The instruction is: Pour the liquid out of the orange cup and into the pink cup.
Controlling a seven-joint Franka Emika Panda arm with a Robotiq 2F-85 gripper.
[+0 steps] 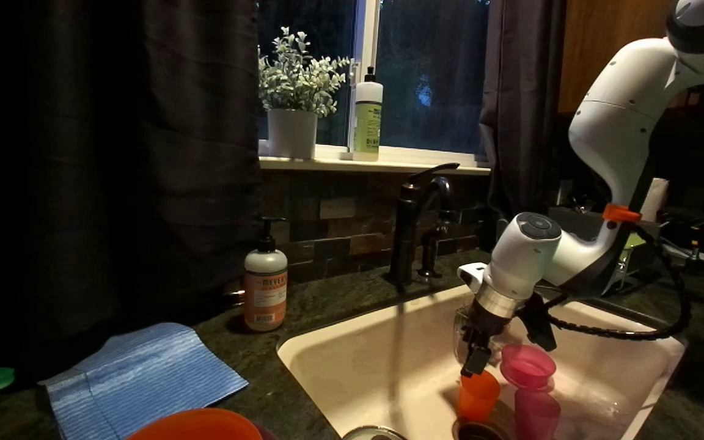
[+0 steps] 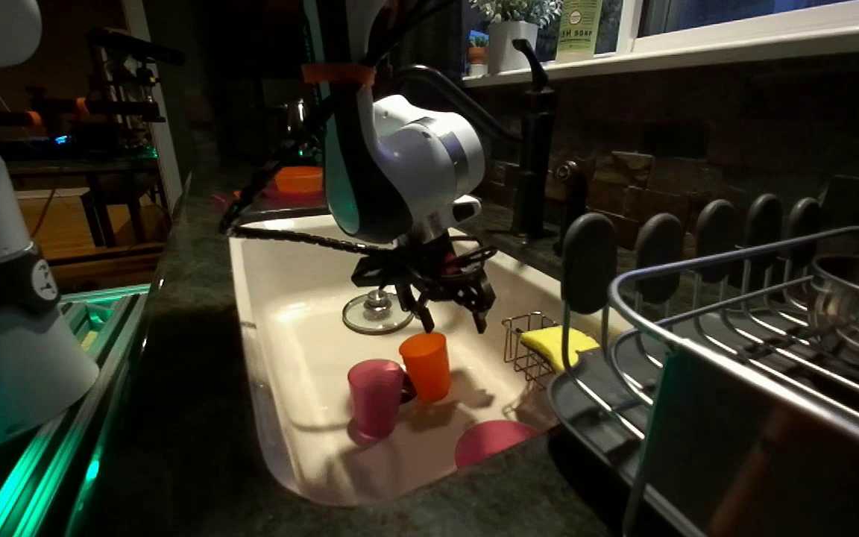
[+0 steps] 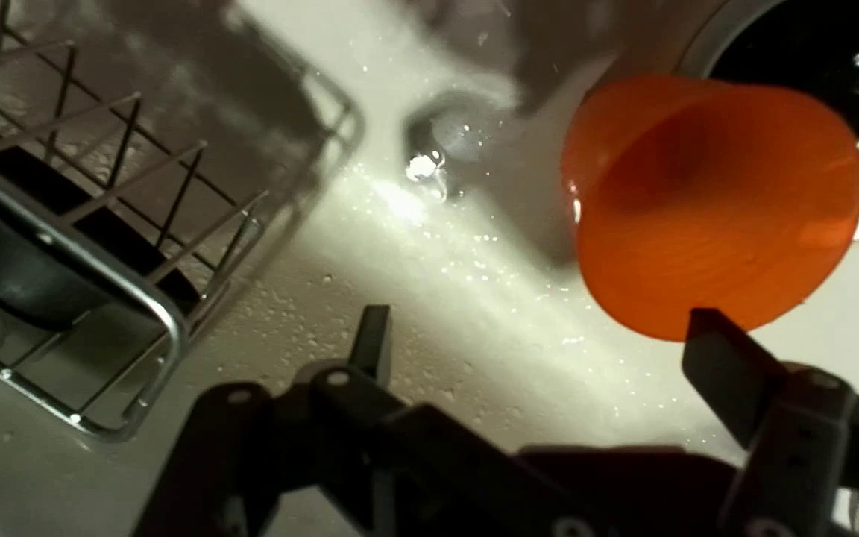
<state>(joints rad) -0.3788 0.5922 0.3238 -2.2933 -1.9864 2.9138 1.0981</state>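
The orange cup (image 2: 426, 369) stands upright on the sink floor beside the drain. From the wrist view I look into this orange cup (image 3: 713, 224); whether liquid is inside, I cannot tell. Close beside it a pink cup (image 2: 375, 399) stands upright, also visible in an exterior view (image 1: 537, 415); its contents are hidden. My gripper (image 2: 455, 324) hangs over the orange cup, jaws wide apart with nothing between them. In the wrist view, one of the gripper's (image 3: 541, 312) fingertips overlaps the cup's near rim; contact is unclear.
A wider pink vessel (image 1: 528, 366) sits nearby in the sink. A wire caddy (image 3: 101, 224) with a yellow sponge (image 2: 558, 347) is against the sink wall. A glass lid (image 2: 377, 317) lies farther along. The dish rack (image 2: 698, 343) and faucet (image 2: 537, 149) rise beside the sink.
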